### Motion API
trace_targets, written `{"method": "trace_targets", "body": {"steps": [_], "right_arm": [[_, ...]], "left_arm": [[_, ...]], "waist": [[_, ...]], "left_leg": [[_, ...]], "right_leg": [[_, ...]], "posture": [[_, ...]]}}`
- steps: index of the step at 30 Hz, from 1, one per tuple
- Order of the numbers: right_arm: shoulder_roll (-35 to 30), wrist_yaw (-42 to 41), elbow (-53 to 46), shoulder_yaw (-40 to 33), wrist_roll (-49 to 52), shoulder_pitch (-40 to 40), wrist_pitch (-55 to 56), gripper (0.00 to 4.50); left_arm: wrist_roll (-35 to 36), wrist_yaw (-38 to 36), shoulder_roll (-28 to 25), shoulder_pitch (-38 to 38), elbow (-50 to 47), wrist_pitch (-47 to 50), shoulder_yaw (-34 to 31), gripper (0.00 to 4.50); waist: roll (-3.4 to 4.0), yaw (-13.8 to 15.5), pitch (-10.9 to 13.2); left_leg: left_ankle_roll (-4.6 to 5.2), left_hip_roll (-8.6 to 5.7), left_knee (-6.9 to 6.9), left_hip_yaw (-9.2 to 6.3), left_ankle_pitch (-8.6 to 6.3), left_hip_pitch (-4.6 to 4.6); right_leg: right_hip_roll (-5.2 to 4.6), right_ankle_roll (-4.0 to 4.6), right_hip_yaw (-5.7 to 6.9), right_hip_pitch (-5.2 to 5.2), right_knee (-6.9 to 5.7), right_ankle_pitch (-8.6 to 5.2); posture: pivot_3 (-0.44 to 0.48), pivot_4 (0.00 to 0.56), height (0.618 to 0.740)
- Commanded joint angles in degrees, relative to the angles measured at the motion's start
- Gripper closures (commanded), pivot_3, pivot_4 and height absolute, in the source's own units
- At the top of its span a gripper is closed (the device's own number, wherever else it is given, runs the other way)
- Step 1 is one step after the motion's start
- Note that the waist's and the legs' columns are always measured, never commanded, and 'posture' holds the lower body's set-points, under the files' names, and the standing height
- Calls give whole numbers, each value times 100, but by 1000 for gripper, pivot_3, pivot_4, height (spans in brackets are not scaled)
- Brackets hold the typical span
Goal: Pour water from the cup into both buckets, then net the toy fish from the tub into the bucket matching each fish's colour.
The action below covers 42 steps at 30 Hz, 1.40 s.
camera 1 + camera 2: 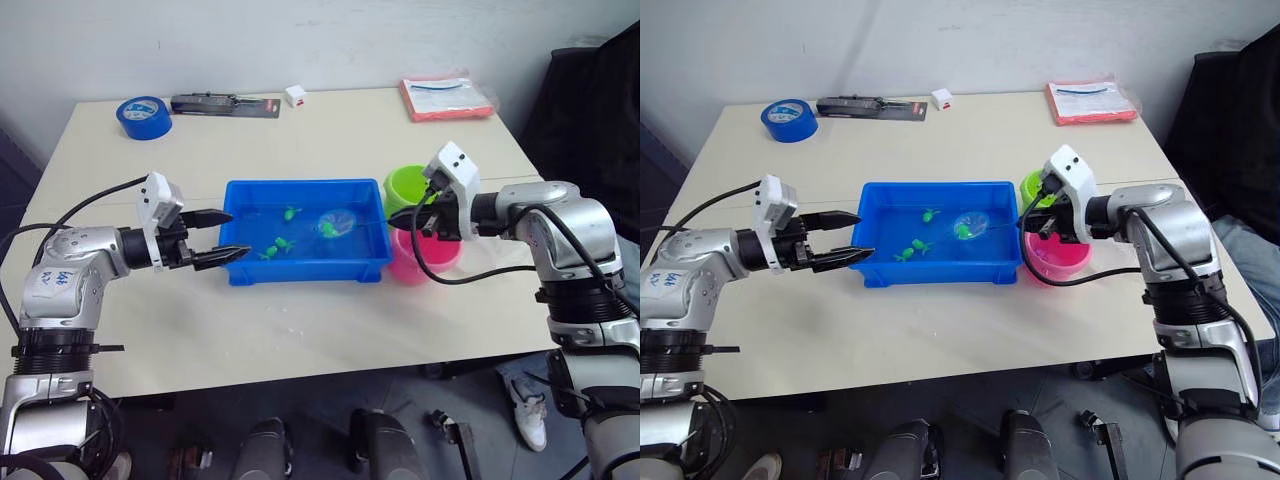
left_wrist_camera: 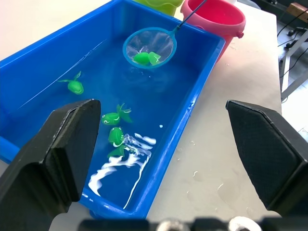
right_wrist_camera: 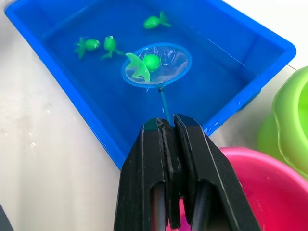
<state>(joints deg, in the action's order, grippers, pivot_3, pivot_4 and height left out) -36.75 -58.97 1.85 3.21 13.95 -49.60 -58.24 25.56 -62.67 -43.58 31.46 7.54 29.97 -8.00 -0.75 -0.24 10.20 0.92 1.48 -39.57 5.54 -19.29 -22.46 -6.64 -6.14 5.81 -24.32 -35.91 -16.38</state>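
**One green fish in the net, three more loose in the tub**

Four green toy fish show in the blue tub (image 1: 240, 272), which sits near the middle of the worktop (image 1: 300, 330) and holds water. One fish (image 3: 144, 64) lies in the net (image 3: 156, 65), whose blue ring is over the water toward the end of the tub nearest the buckets. The other three are loose in the water: one fish (image 2: 73, 84) near the tub's far wall, and a pair (image 2: 115, 126) close together toward the tub's near wall.

The net's thin handle runs from the ring over the tub's end wall to the right gripper (image 3: 172, 126), whose jaws are clamped tight on it. That gripper hangs above the pink bucket (image 1: 432, 258), which stands just beside the tub's end. The lime green bucket (image 1: 408, 186) stands next to the pink one, on its far side, also just beside the tub.

The left gripper (image 1: 222, 236) is at the opposite end of the tub, well above its rim; its jaws are spread wide and hold nothing.

Well beyond the tub, along the worktop's far edge, lie a roll of blue tape (image 1: 143, 116), a flat black package (image 1: 225, 104), a small white box (image 1: 295, 95) and a red folder (image 1: 446, 98). Drops of water lie on the worktop beside the tub's near wall.
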Motion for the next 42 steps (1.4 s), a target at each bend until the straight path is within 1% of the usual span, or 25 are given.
{"method": "trace_targets", "body": {"steps": [1, 4, 8, 12, 14, 18, 24, 28, 33, 42], "right_arm": [[-107, 150, -636, -492, 453, 188, -262, 3718], [-149, 296, -1046, -742, 746, 434, -435, 3718], [-168, 542, -1835, -1100, 1164, 954, -622, 3718], [-143, 825, -2160, -1351, 1496, 1086, -822, 3718], [-169, 959, -2236, -1453, 1602, 1117, -862, 3718], [-431, 1327, -2135, -1995, 1644, 1175, -841, 3718], [-829, 1655, -1800, -2219, 1517, 1217, -519, 3718], [-1007, 1957, -1553, -1977, 1149, 1248, 13, 3718], [-1180, 2253, -1329, -1379, 417, 1348, 894, 3718], [-1635, 2486, -1026, -349, -1082, 1651, 2457, 3718]], "left_arm": [[107, -73, -122, 140, -66, -11, -118, 18], [111, -105, -130, 175, -45, -11, -110, 18], [66, -171, -112, 314, 81, -62, -49, 18], [15, -257, -71, 484, 240, -130, 44, 18], [-7, -282, -52, 549, 311, -165, 81, 18], [-70, -332, 62, 828, 593, -335, 209, 18], [-181, -377, 308, 1277, 1082, -649, 308, 18], [-403, -327, 562, 1648, 1579, -1130, 428, 18], [-541, -323, 758, 1927, 1979, -1404, 463, 18], [-614, -394, 772, 1970, 2093, -1476, 453, 18]], "waist": [[0, 4, 0], [0, 14, 0], [0, 19, 0], [0, 4, 0], [0, 6, 0], [0, 18, 0], [0, 28, 0], [0, 24, 0], [0, -3, 0], [0, 23, 0]], "left_leg": [[0, 1, 1, 0, 0, -1], [0, -2, 0, -1, 0, -2], [1, -1, 0, -1, -1, -3], [1, -2, -1, 1, -1, -3], [1, -1, 1, 1, -1, -3], [1, -8, 1, 4, -1, -4], [5, -32, 0, 2, -4, -5], [5, -33, 0, 3, -3, -4], [5, -32, 0, 7, -3, -5], [5, -31, -1, 8, -3, -8]], "right_leg": [[0, 0, 0, 0, 0, 0], [-1, 0, 0, -1, 0, 0], [0, 0, 0, -1, 1, 0], [-1, 0, -2, -2, 0, 0], [1, 0, -1, -3, 0, 0], [1, 0, -2, -4, 1, 0], [-3, 0, -3, -4, 1, 0], [-3, 0, -3, -4, 0, 0], [-1, -1, -3, -7, 0, 0], [-3, -1, -4, -11, -1, 0]], "posture": [[0, 150, 737], [0, 150, 737], [0, 150, 737], [0, 150, 737], [0, 150, 737], [0, 150, 737], [0, 150, 737], [0, 150, 737], [0, 150, 737], [0, 150, 737]]}}
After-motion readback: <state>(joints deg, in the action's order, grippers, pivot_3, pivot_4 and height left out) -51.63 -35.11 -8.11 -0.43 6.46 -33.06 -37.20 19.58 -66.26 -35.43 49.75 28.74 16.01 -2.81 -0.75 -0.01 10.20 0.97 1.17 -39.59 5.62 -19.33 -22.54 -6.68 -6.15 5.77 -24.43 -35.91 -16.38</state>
